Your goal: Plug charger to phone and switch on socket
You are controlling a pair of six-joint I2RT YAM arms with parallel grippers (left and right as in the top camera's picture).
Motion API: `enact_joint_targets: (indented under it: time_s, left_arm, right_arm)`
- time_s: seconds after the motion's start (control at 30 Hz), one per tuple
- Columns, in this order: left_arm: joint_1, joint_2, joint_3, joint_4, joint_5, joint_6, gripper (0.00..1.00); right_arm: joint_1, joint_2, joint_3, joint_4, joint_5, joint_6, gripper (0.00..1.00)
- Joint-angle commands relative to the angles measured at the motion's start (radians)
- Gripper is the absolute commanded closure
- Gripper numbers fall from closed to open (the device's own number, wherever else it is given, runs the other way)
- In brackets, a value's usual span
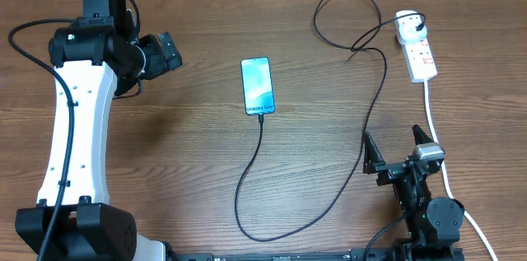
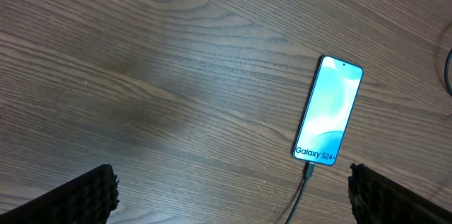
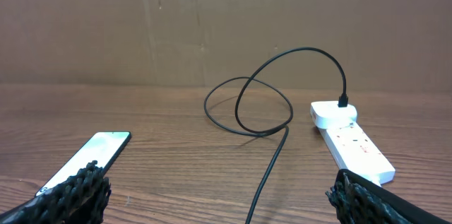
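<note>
Wood-grain worktop carries everything. At the upper left of the overhead view the left gripper point(image 1: 167, 52) hangs with jaws apart and empty, well apart from the phone point(image 1: 257, 86), which lies face up at centre with its screen lit. The charger point(image 1: 407, 24) appears seated in the phone's lower edge; its black cable loops down, then climbs toward the upper right. At lower right the right gripper point(image 1: 394, 140) is likewise spread and empty. The charger's white plug head sits in the socket point(image 1: 422, 62) at upper right. Switching on looks like what remains, though the switch is too small to read.
</note>
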Motion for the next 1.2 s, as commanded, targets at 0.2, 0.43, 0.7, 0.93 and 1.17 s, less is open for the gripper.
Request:
enact_joint_targets:
  time_s: [0.2, 0.43, 0.7, 0.93, 1.17]
  left_arm:
    - [0.000, 0.005, 0.000, 0.004, 0.004, 0.027, 0.00]
    - [0.000, 0.003, 0.000, -0.120, -0.015, 0.022, 0.00]
    - [-0.027, -0.030, 0.000, -0.159, -0.049, 0.073, 0.00]
    - [-0.034, -0.195, -0.049, -0.121, -0.105, 0.073, 0.00]
    - [-0.034, -0.474, -0.397, 0.043, -0.077, 0.119, 0.00]
  right_arm:
    - [0.000, -0.010, -0.010, 0.006, 0.003, 0.010, 0.00]
    - [0.000, -0.010, -0.010, 0.006, 0.003, 0.010, 0.00]
    - [0.000, -0.010, -0.010, 0.006, 0.003, 0.010, 0.00]
    - [0.000, -0.010, -0.010, 0.006, 0.003, 0.010, 0.00]
    - [0.000, -0.010, -0.010, 0.006, 0.003, 0.010, 0.00]
